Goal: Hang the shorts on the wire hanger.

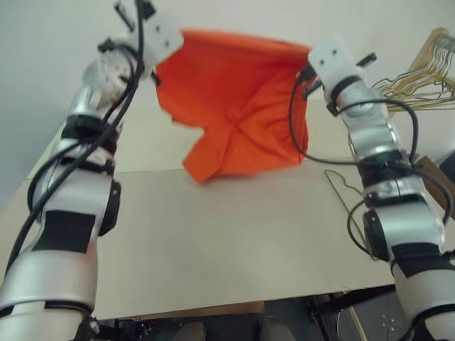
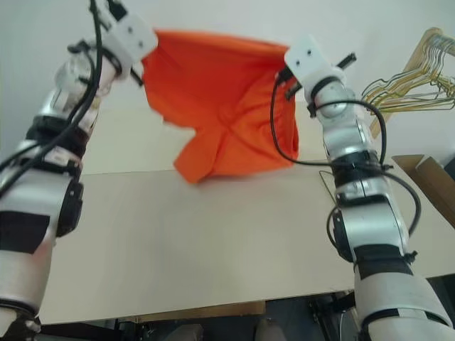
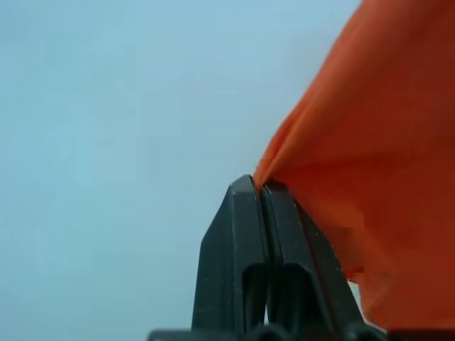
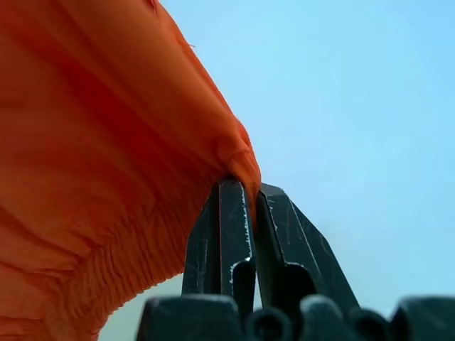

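Note:
The orange shorts [image 1: 234, 99] hang spread in the air above the table's far side, stretched between my two raised arms. My left gripper [image 3: 261, 186] is shut on the shorts' upper left corner, with fabric pinched between its black fingers. At the upper right corner my right gripper [image 4: 250, 190] is shut on the gathered waistband edge. The lower part of the shorts droops in folds close to the tabletop. A thin dark wire hanger [image 1: 340, 186] lies on the table by my right arm, which hides part of it.
The pale tan table [image 1: 213, 241] stretches below the shorts. A bunch of pale gold wire hangers [image 1: 419, 78] sits at the far right. A cardboard box [image 2: 426, 177] stands at the table's right edge. A plain pale wall is behind.

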Action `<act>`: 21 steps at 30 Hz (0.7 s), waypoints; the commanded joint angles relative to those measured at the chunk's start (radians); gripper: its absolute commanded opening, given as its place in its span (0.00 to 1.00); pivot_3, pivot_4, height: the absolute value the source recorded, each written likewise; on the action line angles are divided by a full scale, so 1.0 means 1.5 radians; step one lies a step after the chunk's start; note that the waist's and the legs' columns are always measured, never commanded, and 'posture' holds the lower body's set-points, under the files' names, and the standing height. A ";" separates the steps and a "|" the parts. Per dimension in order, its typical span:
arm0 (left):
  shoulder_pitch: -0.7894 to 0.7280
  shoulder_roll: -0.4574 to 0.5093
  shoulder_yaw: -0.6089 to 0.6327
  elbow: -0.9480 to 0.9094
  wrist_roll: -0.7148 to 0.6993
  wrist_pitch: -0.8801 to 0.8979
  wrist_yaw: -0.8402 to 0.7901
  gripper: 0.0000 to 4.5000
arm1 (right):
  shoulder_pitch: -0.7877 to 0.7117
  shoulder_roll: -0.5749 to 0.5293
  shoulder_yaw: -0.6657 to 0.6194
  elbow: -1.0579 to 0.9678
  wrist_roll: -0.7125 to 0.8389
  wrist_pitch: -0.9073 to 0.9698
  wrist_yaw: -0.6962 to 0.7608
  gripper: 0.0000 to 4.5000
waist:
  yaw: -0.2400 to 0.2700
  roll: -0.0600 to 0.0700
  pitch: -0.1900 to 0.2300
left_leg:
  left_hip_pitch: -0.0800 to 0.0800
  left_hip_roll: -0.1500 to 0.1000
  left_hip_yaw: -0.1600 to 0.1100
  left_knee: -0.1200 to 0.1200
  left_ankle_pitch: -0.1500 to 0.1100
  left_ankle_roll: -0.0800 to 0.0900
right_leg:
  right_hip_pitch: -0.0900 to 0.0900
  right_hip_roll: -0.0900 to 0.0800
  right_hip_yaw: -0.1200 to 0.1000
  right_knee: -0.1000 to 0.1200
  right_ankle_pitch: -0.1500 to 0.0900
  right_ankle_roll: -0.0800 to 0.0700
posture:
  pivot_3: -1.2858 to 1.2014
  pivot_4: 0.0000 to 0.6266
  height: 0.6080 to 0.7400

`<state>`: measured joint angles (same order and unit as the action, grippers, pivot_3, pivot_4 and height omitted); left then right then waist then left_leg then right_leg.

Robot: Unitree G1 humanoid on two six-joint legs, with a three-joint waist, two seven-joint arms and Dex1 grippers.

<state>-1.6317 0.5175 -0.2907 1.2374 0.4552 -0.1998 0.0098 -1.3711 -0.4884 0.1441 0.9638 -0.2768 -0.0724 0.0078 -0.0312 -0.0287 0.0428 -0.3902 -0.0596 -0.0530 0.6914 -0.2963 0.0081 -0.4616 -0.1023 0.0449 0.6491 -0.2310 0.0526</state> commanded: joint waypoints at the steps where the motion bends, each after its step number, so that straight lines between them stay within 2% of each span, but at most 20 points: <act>1: -0.089 0.017 0.007 0.048 0.034 -0.013 0.173 0.01 | -0.067 -0.020 -0.034 0.083 -0.011 -0.139 -0.134 0.00 | -0.012 0.000 0.000 | 0.000 0.000 0.000 -0.001 0.000 0.000 | -0.001 -0.001 0.000 0.000 0.000 0.000 | 0.52 0.00 1.00; 5: -0.113 0.020 -0.006 0.053 0.060 -0.074 0.236 0.01 | -0.041 -0.042 0.000 0.114 -0.048 -0.262 -0.163 0.00 | -0.027 0.000 0.000 | 0.000 -0.003 0.000 -0.008 0.000 0.001 | -0.005 -0.004 0.000 -0.001 0.000 0.000 | 0.52 0.00 1.00; 8: -0.068 0.017 -0.008 0.040 0.051 -0.163 0.163 0.01 | 0.030 -0.066 0.025 0.117 -0.074 -0.324 -0.135 0.00 | -0.026 0.000 0.000 | 0.002 -0.003 0.000 -0.007 0.000 0.001 | -0.001 -0.003 0.000 -0.002 0.000 0.000 | 0.52 0.00 1.00; 11: 0.020 0.024 -0.009 0.000 0.035 -0.262 0.072 0.01 | 0.119 -0.088 0.041 0.102 -0.081 -0.382 -0.087 0.00 | -0.025 0.001 0.000 | 0.012 -0.003 0.001 -0.008 0.000 0.003 | 0.010 -0.003 0.000 -0.004 0.000 0.001 | 0.52 0.00 1.00; 13: 0.169 0.041 0.011 -0.116 -0.072 -0.343 -0.114 0.01 | 0.208 -0.114 0.065 0.070 -0.083 -0.468 -0.018 0.00 | -0.026 0.003 -0.002 | 0.017 -0.004 0.002 -0.008 0.001 0.005 | 0.015 -0.003 0.001 -0.004 0.001 0.002 | 0.52 0.00 1.00; 15: 0.319 0.069 0.025 -0.286 -0.200 -0.334 -0.286 0.01 | 0.270 -0.123 0.068 0.040 -0.055 -0.523 0.060 0.00 | -0.032 0.005 -0.003 | 0.019 -0.002 0.003 -0.007 0.000 0.006 | 0.017 -0.003 0.003 -0.003 0.001 0.003 | 0.52 0.00 1.00; 18: 0.592 0.207 0.034 -0.634 -0.436 -0.179 -0.527 0.01 | 0.353 -0.123 0.084 -0.021 -0.010 -0.588 0.170 0.00 | -0.069 0.006 -0.003 | 0.016 -0.001 0.004 -0.005 0.000 0.006 | 0.012 -0.001 0.009 -0.002 0.001 0.003 | 0.52 0.00 1.00; 21: 0.749 0.320 0.079 -0.805 -0.541 -0.075 -0.655 0.01 | 0.408 -0.117 0.091 -0.079 0.043 -0.596 0.274 0.00 | -0.093 0.005 -0.003 | 0.013 0.000 0.002 -0.001 -0.001 0.008 | 0.010 0.001 0.012 -0.001 0.002 0.004 | 0.52 0.00 1.00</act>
<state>-0.4897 0.9387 -0.2655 0.1755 -0.2486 -0.3680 -0.8894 -0.7457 -0.6653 0.2878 0.9310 -0.2836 -0.9306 0.3515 -0.1709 -0.0212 0.0383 -0.3723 -0.0585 -0.0502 0.6936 -0.2985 0.0206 -0.4473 -0.0999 0.0623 0.6478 -0.2280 0.0591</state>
